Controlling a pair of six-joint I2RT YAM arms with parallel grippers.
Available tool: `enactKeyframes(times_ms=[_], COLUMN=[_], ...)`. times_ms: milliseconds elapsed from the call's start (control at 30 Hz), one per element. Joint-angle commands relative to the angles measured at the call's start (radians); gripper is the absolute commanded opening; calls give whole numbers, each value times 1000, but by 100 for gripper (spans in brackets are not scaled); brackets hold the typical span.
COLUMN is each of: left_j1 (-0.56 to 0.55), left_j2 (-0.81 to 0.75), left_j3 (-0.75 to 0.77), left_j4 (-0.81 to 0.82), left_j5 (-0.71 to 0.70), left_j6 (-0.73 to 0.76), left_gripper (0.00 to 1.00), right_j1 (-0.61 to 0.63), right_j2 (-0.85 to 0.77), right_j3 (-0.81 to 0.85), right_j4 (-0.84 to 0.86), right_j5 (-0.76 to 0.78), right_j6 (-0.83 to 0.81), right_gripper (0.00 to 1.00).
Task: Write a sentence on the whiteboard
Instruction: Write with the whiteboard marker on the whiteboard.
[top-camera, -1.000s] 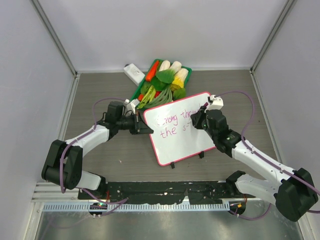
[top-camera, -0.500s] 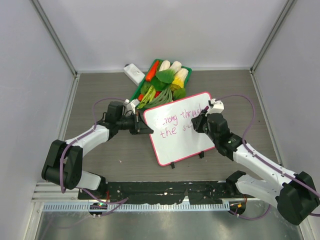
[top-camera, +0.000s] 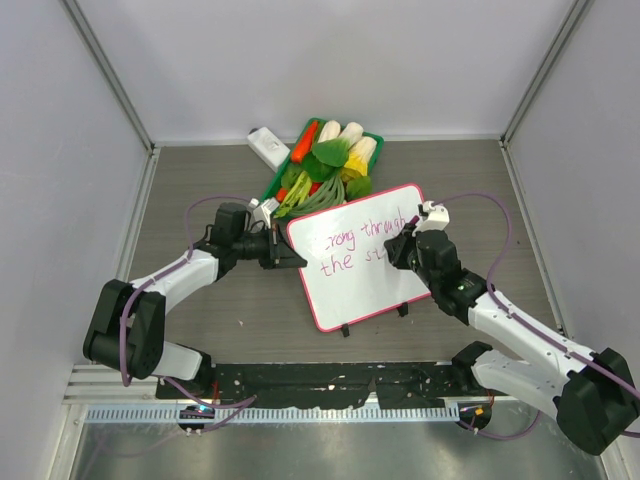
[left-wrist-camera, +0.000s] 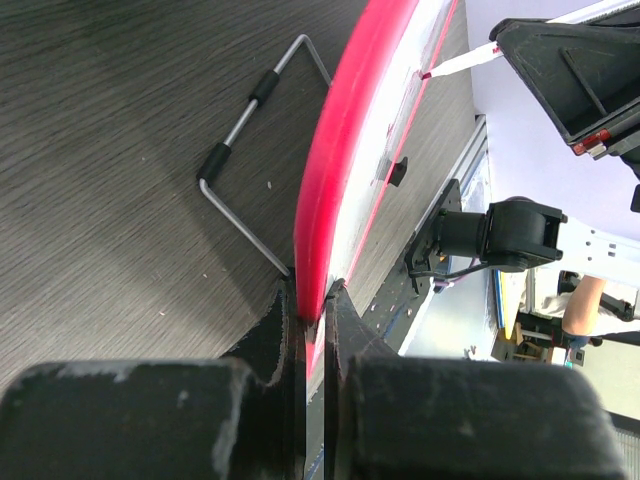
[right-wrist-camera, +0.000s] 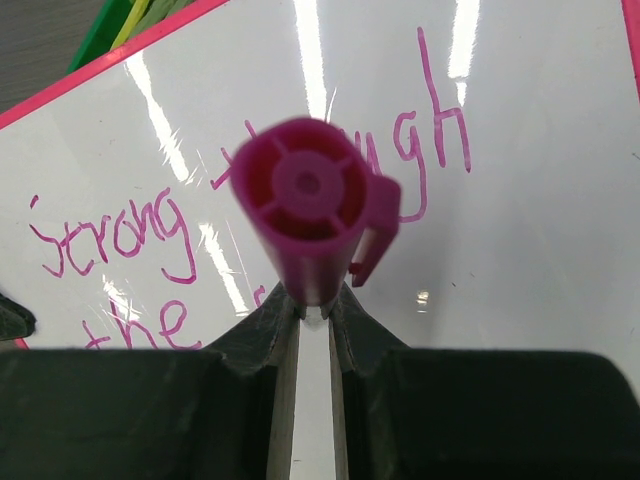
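- Clamping the left hand (top-camera: 288, 254) on the left edge of the whiteboard (top-camera: 365, 295), fingers pressed together on the pink rim, steadying it.
- Standing the whiteboard at a slant near the middle of the dark surface (top-camera: 250, 320), just in front of the green basket (top-camera: 378, 137) of vegetables.
- Gripping a magenta marker (right-wrist-camera: 310, 195) in the right hand (top-camera: 398, 243), fingers closed on its barrel, over the right part of the board.
- Judging the sentence (top-camera: 352, 240) as well along: reading "Strong through" on the first line, then "the" and the start of one more word; probably lacking only the rest of that word.
- Getting the whole layout and the start of the word after "the" from the top view only.
- Getting the wire leg (left-wrist-camera: 245, 120) behind the board from the left wrist view only.
- Seeing only the marker's rear end in the right wrist view; not being able to tell whether the tip is touching.
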Motion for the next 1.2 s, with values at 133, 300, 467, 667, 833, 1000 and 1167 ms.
enactKeyframes(times_ms=[133,300,467,667,833,1000,1167], left_j1=[9,9,9,9,9,9,9], left_j2=[-12,-13,-13,-12,-12,-7,-8], left_j3=[5,6,5,5,6,9,11], left_j4=[-40,-40,-40,-40,-39,-40,-42], left_j5=[-154,-153,-153,-153,-153,-150,-150], left_j6=[86,85,83,86,85,86,85], left_gripper=[0,0,0,0,0,0,0], right_j1=[-3,-3,-3,-3,-3,-3,-3], right_j2=[-12,5,24,13,-19,17,31], right_j3=[18,55,90,105,107,118,125], right_j4=[-41,-29,-12,-9,22,42,50], right_j5=[63,72,72,54,34,-20,-17], right_j6=[-24,-35,-36,-38,-39,-32,-27], right_gripper=[2,1,2,1,1,1,1])
